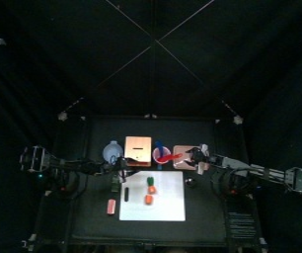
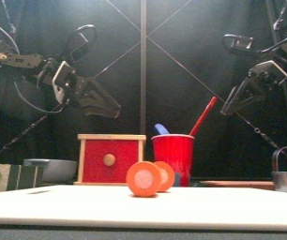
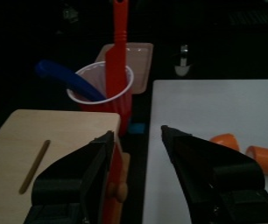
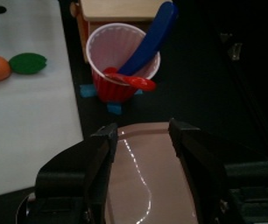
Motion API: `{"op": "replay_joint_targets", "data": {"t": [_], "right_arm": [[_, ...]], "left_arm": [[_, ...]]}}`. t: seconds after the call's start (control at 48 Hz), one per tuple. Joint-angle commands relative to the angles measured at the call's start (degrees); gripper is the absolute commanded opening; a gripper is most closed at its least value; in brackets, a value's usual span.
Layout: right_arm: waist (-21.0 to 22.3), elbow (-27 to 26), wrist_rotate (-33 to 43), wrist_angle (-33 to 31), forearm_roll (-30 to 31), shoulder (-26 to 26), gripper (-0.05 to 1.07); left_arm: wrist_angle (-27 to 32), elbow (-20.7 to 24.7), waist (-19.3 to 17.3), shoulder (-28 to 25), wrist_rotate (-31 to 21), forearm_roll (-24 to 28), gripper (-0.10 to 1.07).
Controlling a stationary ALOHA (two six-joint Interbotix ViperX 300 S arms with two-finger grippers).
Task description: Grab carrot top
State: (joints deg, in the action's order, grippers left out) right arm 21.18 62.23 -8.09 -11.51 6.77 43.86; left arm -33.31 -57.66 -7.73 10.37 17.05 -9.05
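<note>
The carrot top [image 4: 12, 65], a short orange stub with a dark green end, lies on the white board [image 4: 25, 131]. In the top view the carrot top [image 1: 151, 182] is near the board's [image 1: 167, 203] far edge, with a plain orange-red piece [image 1: 151, 198] beside it. My left gripper [image 3: 137, 136] is open and empty, above the gap between a wooden box and the white board. My right gripper [image 4: 143, 129] is open and empty, beside the red cup [image 4: 123, 52]. In the front view both grippers hang high above the table, left [image 2: 102, 103] and right [image 2: 240, 98].
The red cup [image 1: 162, 154] holds a blue and a red utensil. A red-faced wooden box [image 2: 111, 159] stands next to it. A small pinkish-red block [image 1: 112, 206] lies left of the board. Orange pieces [image 3: 224, 140] show on the board in the left wrist view.
</note>
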Motion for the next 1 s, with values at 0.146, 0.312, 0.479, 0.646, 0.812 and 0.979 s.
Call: {"op": "replay_joint_targets", "data": {"t": [0.146, 0.312, 0.479, 0.646, 0.812, 0.979], "right_arm": [[-2.8, 0.4, 0.0, 0.4, -5.1, -0.4, 0.84], [-3.0, 0.3, -0.1, 0.3, -5.1, -0.4, 0.84], [-2.5, 0.0, 0.0, 0.2, -5.2, -0.5, 0.84], [-2.5, -1.1, 0.0, 0.2, -5.4, -0.5, 0.84], [-2.8, -1.3, 0.0, 0.2, -5.5, -0.5, 0.84], [-3.0, -1.1, 0.0, -0.4, -5.7, -0.5, 0.84]], "left_arm": [[-0.5, 2.1, -0.4, 0.7, 1.0, 1.8, 0.84], [-0.5, 2.2, -0.1, 0.8, 1.1, 2.1, 0.84], [-0.3, 1.6, -1.4, 1.9, 1.5, 4.0, 0.84], [-0.2, 2.6, -1.0, 2.4, 1.0, 3.2, 0.84], [1.5, 9.1, 5.4, 2.2, 0.9, -13.4, 0.84], [17.1, 18.2, 6.1, -0.9, 2.4, -32.0, 0.84]]}}
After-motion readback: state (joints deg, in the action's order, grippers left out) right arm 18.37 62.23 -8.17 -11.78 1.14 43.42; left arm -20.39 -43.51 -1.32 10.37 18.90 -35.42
